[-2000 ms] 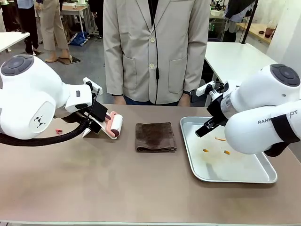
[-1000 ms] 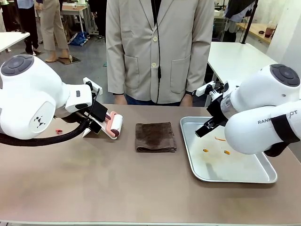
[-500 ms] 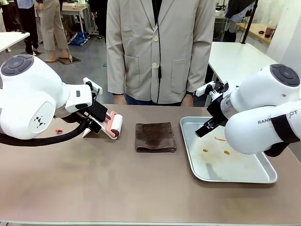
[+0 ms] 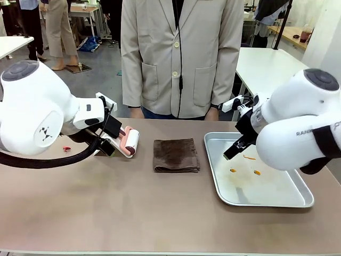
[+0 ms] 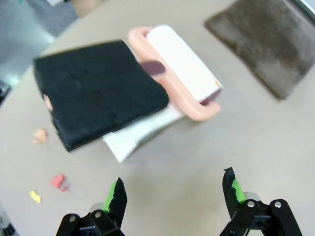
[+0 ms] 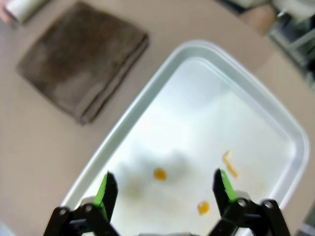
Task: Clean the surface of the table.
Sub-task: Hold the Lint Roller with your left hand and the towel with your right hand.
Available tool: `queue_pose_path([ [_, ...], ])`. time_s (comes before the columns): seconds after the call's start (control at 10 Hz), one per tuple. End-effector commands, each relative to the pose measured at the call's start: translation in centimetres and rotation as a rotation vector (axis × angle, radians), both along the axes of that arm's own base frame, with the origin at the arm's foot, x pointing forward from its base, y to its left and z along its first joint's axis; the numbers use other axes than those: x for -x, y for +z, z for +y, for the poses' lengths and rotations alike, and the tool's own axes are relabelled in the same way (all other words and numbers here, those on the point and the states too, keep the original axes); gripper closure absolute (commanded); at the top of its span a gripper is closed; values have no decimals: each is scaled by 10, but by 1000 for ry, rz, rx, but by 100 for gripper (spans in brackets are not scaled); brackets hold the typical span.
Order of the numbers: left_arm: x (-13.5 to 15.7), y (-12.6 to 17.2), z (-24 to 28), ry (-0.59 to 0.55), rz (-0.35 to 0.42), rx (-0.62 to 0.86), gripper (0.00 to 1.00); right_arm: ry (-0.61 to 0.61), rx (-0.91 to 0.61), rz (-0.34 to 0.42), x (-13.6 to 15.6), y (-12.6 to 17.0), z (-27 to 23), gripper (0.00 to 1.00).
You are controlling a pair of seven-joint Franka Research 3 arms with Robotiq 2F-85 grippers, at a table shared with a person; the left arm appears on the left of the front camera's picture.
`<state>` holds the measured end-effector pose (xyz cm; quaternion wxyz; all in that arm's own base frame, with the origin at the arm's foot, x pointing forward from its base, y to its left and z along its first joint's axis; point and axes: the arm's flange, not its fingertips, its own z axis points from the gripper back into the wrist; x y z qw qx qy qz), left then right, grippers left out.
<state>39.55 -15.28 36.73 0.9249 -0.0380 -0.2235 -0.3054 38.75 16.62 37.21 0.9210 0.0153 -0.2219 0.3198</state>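
The taupe-brown table (image 4: 133, 202) spans the front view. My left gripper (image 4: 110, 138) hangs low over its left part, open (image 5: 174, 191) and empty. Just beyond its fingertips lie a pink lint roller (image 4: 130, 142) (image 5: 179, 73) and a black block (image 5: 98, 93) on a white piece. Small red and orange scraps (image 5: 58, 182) dot the table near them (image 4: 66, 148). My right gripper (image 4: 232, 153) hovers open (image 6: 164, 187) and empty over a silver tray (image 4: 266, 198) (image 6: 147, 93) that holds orange crumbs (image 6: 159, 173).
A folded brown cloth (image 4: 176, 155) (image 6: 83, 59) lies flat between the roller and the tray. A person in a beige jacket (image 4: 178, 53) stands at the far edge. White tables (image 4: 264, 66) stand behind.
Both arms have shifted slightly; my right gripper has stayed at about the same height over the tray. The roller, cloth and tray lie where they were.
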Motion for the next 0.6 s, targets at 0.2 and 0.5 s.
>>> queue_pose_path([
  [0.2,21,54,63,38,267,28,0,-122,-67,326,18,70,-18,0],
  [0.5,22,89,125,274,300,413,0,-69,-505,548,35,102,-67,0],
])
